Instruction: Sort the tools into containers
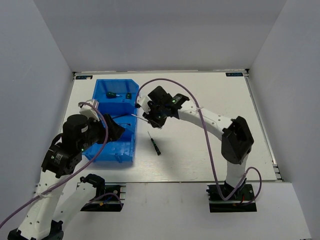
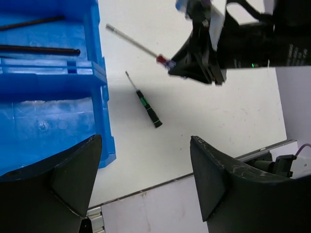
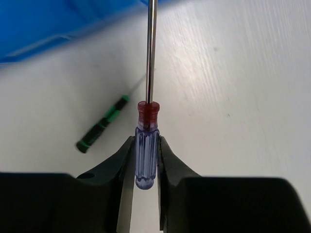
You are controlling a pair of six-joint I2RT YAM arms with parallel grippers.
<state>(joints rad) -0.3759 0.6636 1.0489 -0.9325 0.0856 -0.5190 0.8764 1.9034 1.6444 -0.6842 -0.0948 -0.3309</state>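
I find no brand or marking on any tool. The only writing is on two small blue stickers (image 1: 234, 74) at the far corners of the white table (image 1: 210, 150), and it is too small to read.

My right gripper (image 3: 146, 150) is nearly closed, its two black fingers (image 3: 167, 160) pinching the purple screwdriver (image 3: 147, 126) by the handle. That handle is clear purple, fluted, with a red collar where the long bare steel shaft begins. I hold it off the table, with the shaft pointing at the blue bin (image 1: 117, 150) and its tip close to the bin's right wall.

A thinner black screwdriver (image 1: 154, 144) with green bands lies flat on the table, just right of the bin and near my held tool.

My left gripper (image 2: 145, 143) hangs wide open over the bin's right side, holding nothing.

Inside the bin, two dark hex keys (image 2: 39, 48) lie in one compartment, and two stubby green tools (image 1: 111, 95) sit in the far one.
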